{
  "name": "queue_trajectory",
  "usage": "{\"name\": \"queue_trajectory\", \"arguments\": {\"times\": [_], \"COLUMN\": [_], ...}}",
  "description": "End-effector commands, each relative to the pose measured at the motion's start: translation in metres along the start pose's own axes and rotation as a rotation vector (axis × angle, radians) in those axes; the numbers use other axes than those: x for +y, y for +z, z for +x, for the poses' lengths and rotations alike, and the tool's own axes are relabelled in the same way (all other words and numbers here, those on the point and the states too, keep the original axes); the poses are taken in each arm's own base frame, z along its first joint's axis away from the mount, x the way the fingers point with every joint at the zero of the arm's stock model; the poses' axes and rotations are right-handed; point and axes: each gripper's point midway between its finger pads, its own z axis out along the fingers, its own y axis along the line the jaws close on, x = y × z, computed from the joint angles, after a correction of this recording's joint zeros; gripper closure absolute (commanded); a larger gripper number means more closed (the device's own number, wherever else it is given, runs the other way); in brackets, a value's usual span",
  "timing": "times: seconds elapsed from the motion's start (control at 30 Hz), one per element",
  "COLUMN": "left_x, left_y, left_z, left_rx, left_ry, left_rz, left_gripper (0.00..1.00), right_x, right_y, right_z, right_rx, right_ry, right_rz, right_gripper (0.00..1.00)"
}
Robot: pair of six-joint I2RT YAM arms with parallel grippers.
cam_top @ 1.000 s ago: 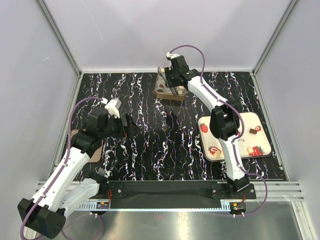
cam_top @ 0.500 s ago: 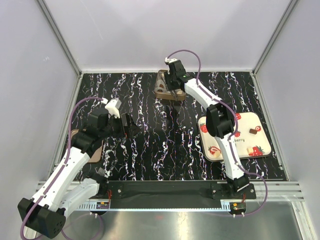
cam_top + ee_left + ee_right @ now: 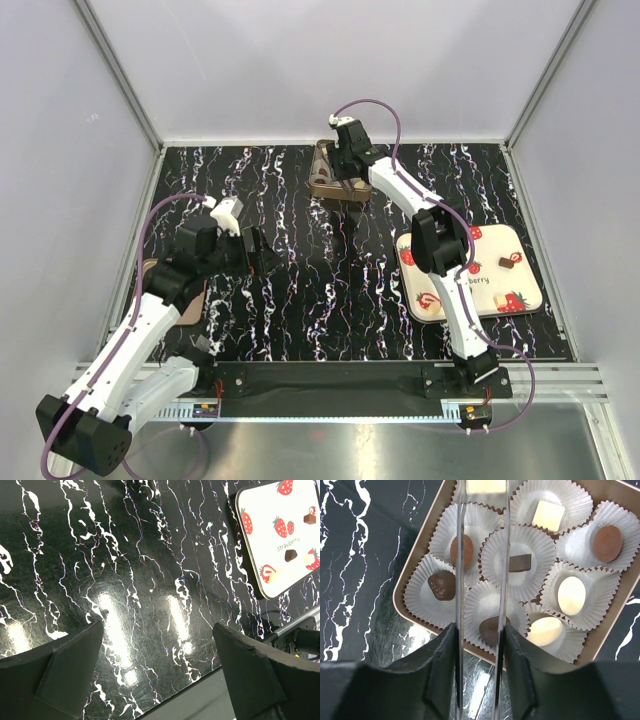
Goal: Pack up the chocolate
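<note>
The chocolate box (image 3: 322, 186), a gold tray of white paper cups, stands at the back middle. In the right wrist view the box (image 3: 415, 567) holds dark chocolates (image 3: 441, 585) and pale chocolates (image 3: 571, 595), one per cup. My right gripper (image 3: 347, 165) hangs over it, shut (image 3: 480, 650) on metal tongs (image 3: 459, 555). The blades run up over the cups and their tips leave the frame. More chocolates (image 3: 516, 259) lie on the white strawberry tray (image 3: 500, 240), which also shows in the left wrist view (image 3: 270, 545) with a dark chocolate (image 3: 290, 555). My left gripper (image 3: 255, 250) is open and empty (image 3: 157, 650) above bare table.
The table is black marble with white veins (image 3: 300, 300). A flat brown piece (image 3: 188, 303) lies under my left arm at the left edge. Metal frame rails run along the near edge (image 3: 350, 380). Grey walls close in the sides and back.
My right gripper with the tongs has shifted slightly left and settled over the box. My left arm has not moved.
</note>
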Motion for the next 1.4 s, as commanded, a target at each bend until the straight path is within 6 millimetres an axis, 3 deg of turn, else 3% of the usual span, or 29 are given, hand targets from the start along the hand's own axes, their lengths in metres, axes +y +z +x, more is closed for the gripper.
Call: {"name": "queue_trajectory", "arguments": {"times": [0.0, 0.5, 0.63, 0.7, 0.73, 0.77, 0.8, 0.83, 0.87, 0.9, 0.93, 0.97, 1.0, 1.07, 1.1, 1.13, 1.17, 1.2, 1.23, 1.3, 1.33, 1.37], "left_x": [-0.004, -0.003, -0.003, -0.004, -0.005, -0.005, -0.005, -0.005, -0.004, -0.003, -0.003, -0.003, -0.003, -0.005, -0.006, -0.007, -0.008, -0.008, -0.008, -0.008, -0.010, -0.007], "left_y": [0.001, 0.001, 0.000, 0.000, -0.002, -0.002, -0.003, -0.004, -0.004, -0.004, -0.004, -0.004, -0.004, -0.005, -0.006, -0.009, -0.010, -0.012, -0.015, -0.020, -0.024, -0.027], "left_z": [-0.011, -0.011, -0.011, -0.012, -0.013, -0.014, -0.016, -0.016, -0.017, -0.017, -0.018, -0.018, -0.018, -0.022, -0.024, -0.028, -0.029, -0.031, -0.035, -0.038, -0.044, -0.044], "left_rx": [-0.036, -0.039, -0.041, -0.045, -0.053, -0.059, -0.070, -0.073, -0.076, -0.078, -0.081, -0.078, -0.080, -0.092, -0.099, -0.111, -0.114, -0.122, -0.132, -0.138, -0.154, -0.158], "left_ry": [0.021, 0.020, 0.020, 0.020, 0.021, 0.022, 0.025, 0.022, 0.022, 0.022, 0.021, 0.018, 0.016, 0.011, 0.009, 0.007, 0.006, 0.006, 0.007, 0.013, 0.024, 0.024], "left_rz": [0.021, 0.020, 0.019, 0.021, 0.024, 0.025, 0.023, 0.020, 0.017, 0.012, 0.010, 0.009, 0.009, 0.012, 0.010, 0.009, 0.009, 0.002, -0.007, -0.018, -0.021, -0.041], "left_gripper": [0.01, 0.01, 0.01, 0.01, 0.01, 0.01, 0.01, 0.01, 0.01, 0.01, 0.01, 0.01, 0.01, 0.01, 0.01, 0.01, 0.01, 0.01, 0.01, 0.01, 0.01, 0.01], "right_x": [0.001, -0.003, -0.003, -0.007, -0.006, -0.009, -0.009, -0.009, -0.010, -0.009, -0.010, -0.013, -0.013, -0.017, -0.015, -0.016, -0.017, -0.016, -0.016, -0.014, -0.011, -0.012], "right_y": [-0.004, -0.015, -0.042, -0.055, -0.076, -0.081, -0.109, -0.120, -0.124, -0.155, -0.166, -0.167, -0.194, -0.203, -0.220, -0.226, -0.228, -0.244, -0.245, -0.267, -0.272, -0.271], "right_z": [-0.035, -0.052, -0.072, -0.072, -0.084, -0.073, -0.086, -0.082, -0.065, -0.075, -0.071, -0.047, -0.052, -0.021, -0.021, -0.014, 0.007, 0.008, 0.027, 0.033, 0.038, 0.056], "right_rx": [-0.100, -0.137, -0.174, -0.164, -0.193, -0.165, -0.199, -0.186, -0.142, -0.180, -0.175, -0.125, -0.157, -0.090, -0.101, -0.083, -0.028, -0.042, -0.003, -0.027, -0.029, 0.002], "right_ry": [-0.014, -0.034, -0.034, -0.032, -0.018, -0.010, 0.019, 0.033, 0.046, 0.089, 0.112, 0.128, 0.179, 0.220, 0.256, 0.268, 0.276, 0.306, 0.311, 0.343, 0.353, 0.361], "right_rz": [0.018, 0.045, 0.041, 0.055, 0.056, 0.068, 0.062, 0.060, 0.059, 0.048, 0.049, 0.059, 0.054, 0.069, 0.059, 0.060, 0.071, 0.064, 0.066, 0.047, 0.033, 0.034], "right_gripper": [0.53, 0.48, 0.49, 0.49, 0.50, 0.50, 0.50, 0.50, 0.50, 0.50, 0.50, 0.50, 0.50, 0.50, 0.50, 0.50, 0.50, 0.50, 0.50, 0.49, 0.49, 0.49]}}
